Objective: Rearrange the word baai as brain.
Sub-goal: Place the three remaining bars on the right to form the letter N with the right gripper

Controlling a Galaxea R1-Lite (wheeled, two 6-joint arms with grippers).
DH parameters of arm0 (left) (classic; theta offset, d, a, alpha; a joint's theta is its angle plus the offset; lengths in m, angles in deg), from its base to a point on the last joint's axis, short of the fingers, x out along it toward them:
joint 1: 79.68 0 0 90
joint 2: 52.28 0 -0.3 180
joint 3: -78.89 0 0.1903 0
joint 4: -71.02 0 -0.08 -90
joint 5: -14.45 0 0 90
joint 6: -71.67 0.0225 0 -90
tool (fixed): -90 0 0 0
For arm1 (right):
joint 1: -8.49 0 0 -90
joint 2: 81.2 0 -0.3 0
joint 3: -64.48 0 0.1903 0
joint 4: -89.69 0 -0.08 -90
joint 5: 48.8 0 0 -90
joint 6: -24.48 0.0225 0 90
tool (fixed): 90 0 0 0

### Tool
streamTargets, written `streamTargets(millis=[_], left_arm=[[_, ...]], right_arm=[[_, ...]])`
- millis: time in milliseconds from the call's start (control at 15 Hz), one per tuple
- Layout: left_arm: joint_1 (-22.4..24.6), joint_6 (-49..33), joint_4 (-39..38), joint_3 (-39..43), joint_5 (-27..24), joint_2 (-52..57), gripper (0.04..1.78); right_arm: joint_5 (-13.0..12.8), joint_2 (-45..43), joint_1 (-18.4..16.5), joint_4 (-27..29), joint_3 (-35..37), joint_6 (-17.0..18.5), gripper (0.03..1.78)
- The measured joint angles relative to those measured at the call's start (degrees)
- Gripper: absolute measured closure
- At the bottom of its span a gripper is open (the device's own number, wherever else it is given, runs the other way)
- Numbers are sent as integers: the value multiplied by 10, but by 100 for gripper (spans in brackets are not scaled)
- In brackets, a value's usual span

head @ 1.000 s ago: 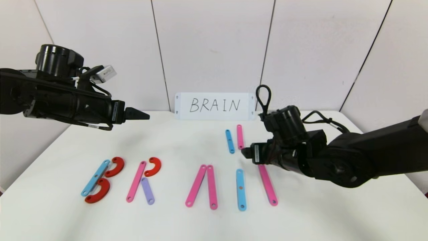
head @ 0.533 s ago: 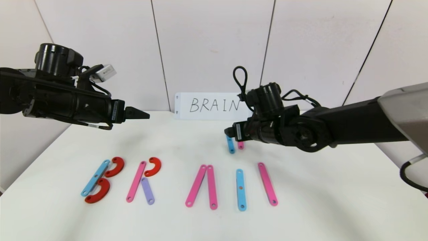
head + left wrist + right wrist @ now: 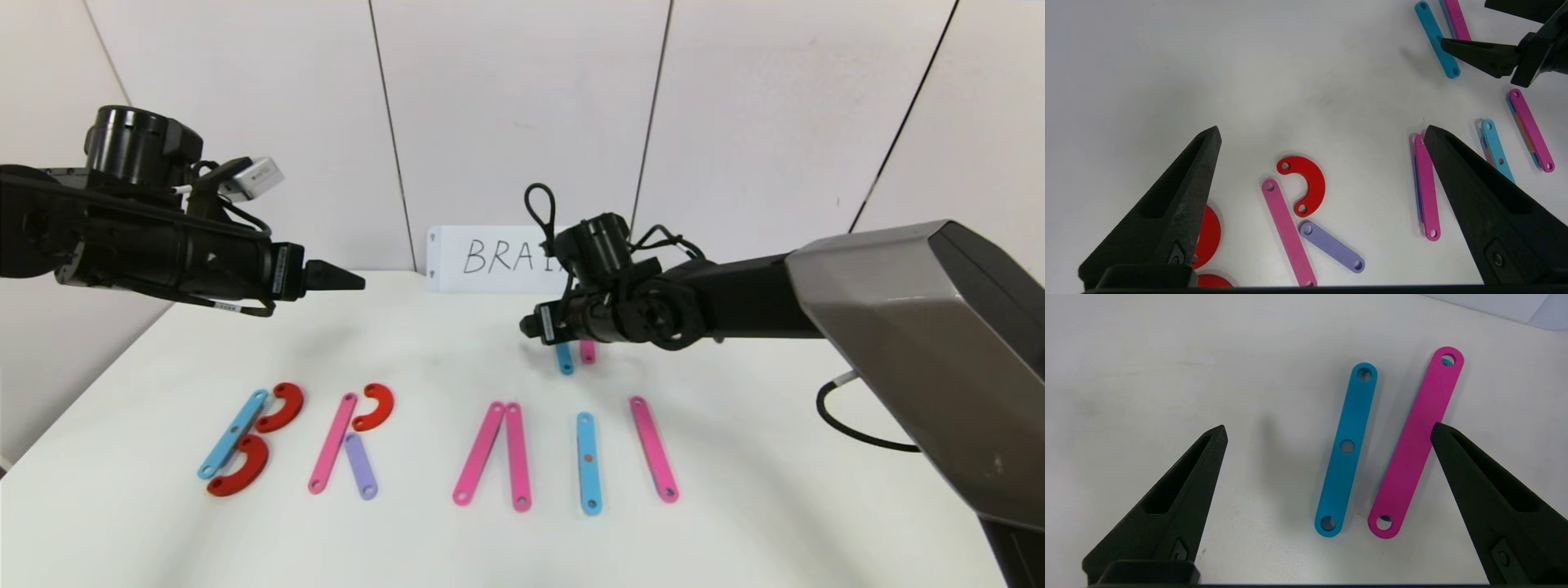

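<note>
Fingers on your right gripper stand wide apart and hold nothing; it hangs above the far middle of the white table, over two spare pieces. Those are a short flat blue plastic bar with three holes and a flat pink plastic bar with holed ends, lying side by side, close but not touching, just in front of the white card hand-lettered BRAIN, which your right arm partly covers.

Your left gripper is parked high over the table's far left, its fingers also spread wide and empty.

Along the near edge you have the letters laid flat in a row. At the left, a blue bar with two red half-ring curves forms the B. Next, a pink bar, one red half-ring and a purple bar form the R. Two pink bars meet at their far ends with no crossbar. Beside them lies a single blue bar, then a lone pink bar, slightly tilted, apart from its neighbour.
</note>
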Motion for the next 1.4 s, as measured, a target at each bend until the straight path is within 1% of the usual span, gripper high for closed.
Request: streamTargets(millis=[133, 333, 533, 1400], left_arm=[[0, 0, 0, 0, 0, -1, 9], [0, 0, 0, 0, 0, -1, 9], [0, 0, 0, 1, 0, -2, 9], [0, 1, 0, 1, 0, -2, 9]], right_arm=[[0, 21, 1, 17, -25, -3, 7], [0, 48, 2, 25, -49, -12, 7], [0, 61, 3, 25, -53, -16, 7], [-1, 80, 5, 22, -62, -12, 7]])
